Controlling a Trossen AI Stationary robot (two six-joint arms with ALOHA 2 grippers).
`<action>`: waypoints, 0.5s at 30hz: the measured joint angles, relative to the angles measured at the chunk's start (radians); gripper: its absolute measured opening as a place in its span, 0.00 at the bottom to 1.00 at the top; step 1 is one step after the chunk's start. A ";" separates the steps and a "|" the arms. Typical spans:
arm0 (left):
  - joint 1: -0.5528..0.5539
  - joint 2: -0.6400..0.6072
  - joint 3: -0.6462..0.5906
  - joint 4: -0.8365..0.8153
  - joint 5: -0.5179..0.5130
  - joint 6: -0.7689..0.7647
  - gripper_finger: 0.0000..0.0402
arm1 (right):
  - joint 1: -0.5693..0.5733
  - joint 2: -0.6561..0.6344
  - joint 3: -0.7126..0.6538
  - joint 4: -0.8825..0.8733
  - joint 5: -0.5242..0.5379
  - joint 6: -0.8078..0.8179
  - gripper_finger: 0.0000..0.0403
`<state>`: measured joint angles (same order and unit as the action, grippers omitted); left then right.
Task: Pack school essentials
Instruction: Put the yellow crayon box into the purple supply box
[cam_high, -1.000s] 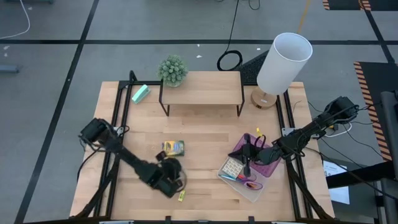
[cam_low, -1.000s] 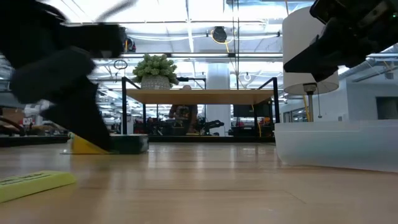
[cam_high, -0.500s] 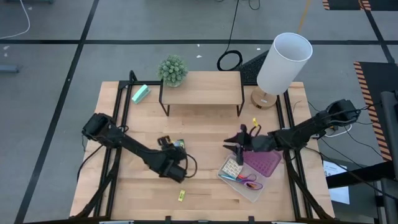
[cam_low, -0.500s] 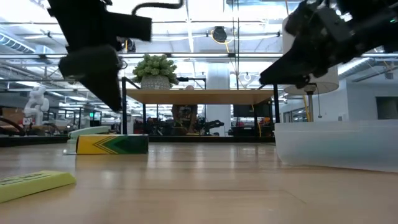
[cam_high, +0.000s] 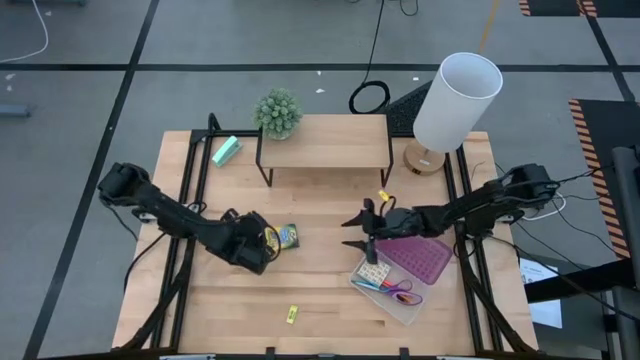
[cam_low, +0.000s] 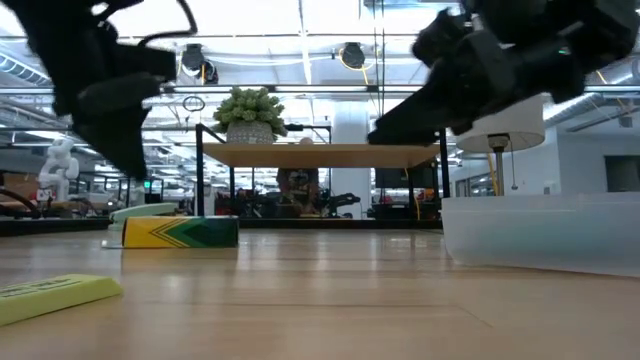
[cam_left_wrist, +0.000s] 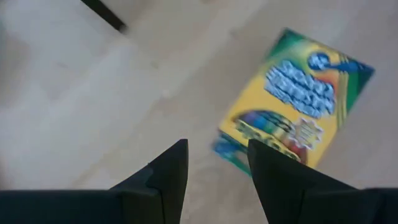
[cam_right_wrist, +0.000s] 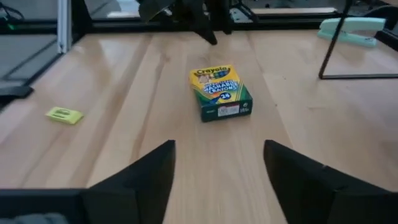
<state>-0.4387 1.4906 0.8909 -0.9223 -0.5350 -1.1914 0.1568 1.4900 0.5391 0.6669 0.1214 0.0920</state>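
The yellow-green crayon box (cam_high: 284, 237) lies flat on the table left of centre, also seen in the low view (cam_low: 180, 232) and both wrist views (cam_left_wrist: 298, 112) (cam_right_wrist: 221, 92). My left gripper (cam_high: 264, 244) hovers open just left of it, and the box lies ahead of its fingers (cam_left_wrist: 217, 165). My right gripper (cam_high: 350, 232) is open, right of the crayon box and pointing at it (cam_right_wrist: 217, 162). The tiny yellow piece (cam_high: 292, 314) lies near the front edge. A card pack (cam_high: 374, 270), scissors (cam_high: 405, 296) and pencils lie in the clear box (cam_high: 408, 306).
The purple lid (cam_high: 422, 258) lies at the clear box's far right side. A mint-green block (cam_high: 226, 150) sits at the far left. A small shelf (cam_high: 323, 142) with a plant (cam_high: 278, 112) and a lamp (cam_high: 452, 100) stand along the far edge.
My left gripper has moved from beside the tiny yellow piece toward the far and left edges, to the crayon box's left side. My right gripper has left the clear box and moved left toward the crayon box. The crayon box and yellow piece have stayed put.
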 joint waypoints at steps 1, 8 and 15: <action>-0.003 -0.005 -0.029 0.046 0.010 0.000 0.42 | -0.005 0.023 0.030 -0.020 -0.016 -0.008 0.62; 0.010 -0.005 -0.133 0.267 -0.012 0.069 0.42 | -0.033 0.174 0.257 -0.153 -0.022 -0.102 0.84; 0.063 -0.004 -0.199 0.424 -0.015 0.167 0.42 | -0.067 0.354 0.477 -0.279 -0.124 -0.210 0.98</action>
<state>-0.3757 1.4864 0.6915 -0.4986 -0.5501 -1.0244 0.0900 1.8437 1.0163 0.3874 -0.0029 -0.1184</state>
